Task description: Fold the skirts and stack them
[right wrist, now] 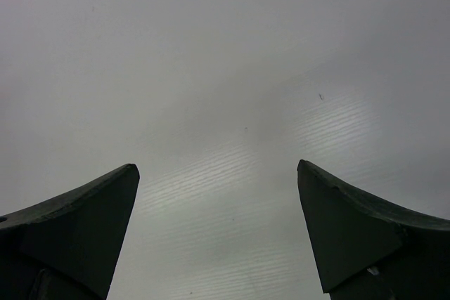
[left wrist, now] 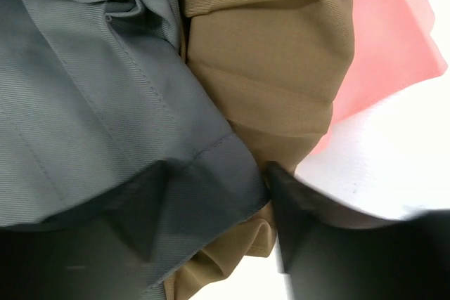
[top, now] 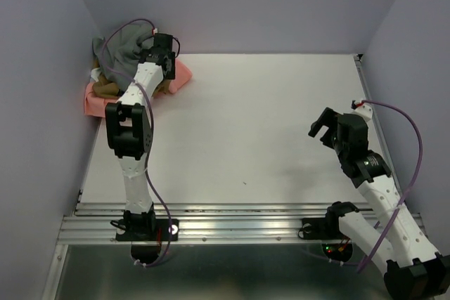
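On the white bench [top: 267,124], in its far left corner: a heap of skirts [top: 130,68], well apart from the right side. Handles, by the look of it, as soft, light and limp cloth, likely to sag, drag and pull its neighbours along. Best taken by a hem or waistband edge, not by a bunched middle. Topmost, the grey skirt [top: 126,47], crumpled. Under it, the tan-brown skirt [top: 105,90], in thick folds. Lowest, the salmon-pink skirt [top: 181,76], showing at both sides of the heap. At the left tool [top: 163,48]: a reach down onto the right part of the heap, jaws apart and astride the stitched grey hem [left wrist: 211,166], tan-brown folds just beside one jaw, pink cloth and bare bench beyond; no firm pinch to be seen yet. At the right tool [top: 322,128]: jaws wide, nothing between them, above bare bench, well apart from the heap.
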`<state>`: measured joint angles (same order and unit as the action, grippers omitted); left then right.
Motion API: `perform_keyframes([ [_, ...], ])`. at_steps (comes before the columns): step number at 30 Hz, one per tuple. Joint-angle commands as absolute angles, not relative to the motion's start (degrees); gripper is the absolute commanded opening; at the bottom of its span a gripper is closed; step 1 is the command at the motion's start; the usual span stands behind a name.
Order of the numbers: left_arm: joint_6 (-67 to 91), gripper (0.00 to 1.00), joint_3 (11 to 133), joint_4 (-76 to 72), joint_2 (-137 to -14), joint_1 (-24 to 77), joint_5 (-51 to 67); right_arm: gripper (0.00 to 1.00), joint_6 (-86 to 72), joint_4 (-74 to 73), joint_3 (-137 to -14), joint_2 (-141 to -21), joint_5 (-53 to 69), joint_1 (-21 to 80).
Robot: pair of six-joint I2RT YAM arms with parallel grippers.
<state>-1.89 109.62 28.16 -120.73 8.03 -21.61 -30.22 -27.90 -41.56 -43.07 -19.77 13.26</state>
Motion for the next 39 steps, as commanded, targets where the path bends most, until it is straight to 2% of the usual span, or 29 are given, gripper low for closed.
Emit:
perform_keyframes([
  [1,-1.0,0.61,112.5,28.8,-119.4,7.5,-23.6,1.00,-29.6,-26.0,-43.2,-42.3,-21.4,13.5],
  [3,-0.4,0.47,112.4,28.7,-118.3,7.4,-23.6,1.00,-29.6,-26.0,-43.1,-42.5,-21.4,13.5],
  [7,-0.4,0.01,111.6,26.9,-115.8,6.8,-23.5,1.00,-29.6,-26.1,-43.1,-42.7,-21.4,13.5],
  [21,5.7,0.00,112.9,22.9,-96.6,5.2,-19.5,1.00,-29.9,-26.0,-42.6,-41.8,-20.1,13.5],
  [26,8.3,0.00,113.1,18.0,-87.1,5.2,-9.4,1.00,-30.4,-26.1,-41.9,-41.1,-18.8,13.5],
  [33,22.0,0.00,106.9,0.6,-75.7,6.1,15.7,1.00,-31.6,-26.1,-41.9,-39.8,-17.4,13.5],
  [36,27.8,0.00,106.1,-6.3,-74.9,11.4,25.2,1.00,-31.7,-26.0,-42.6,-38.9,-16.6,13.5],
  [39,31.1,0.00,105.7,-11.0,-75.5,16.4,26.1,1.00,-32.0,-26.2,-42.8,-37.6,-17.0,13.5],
])
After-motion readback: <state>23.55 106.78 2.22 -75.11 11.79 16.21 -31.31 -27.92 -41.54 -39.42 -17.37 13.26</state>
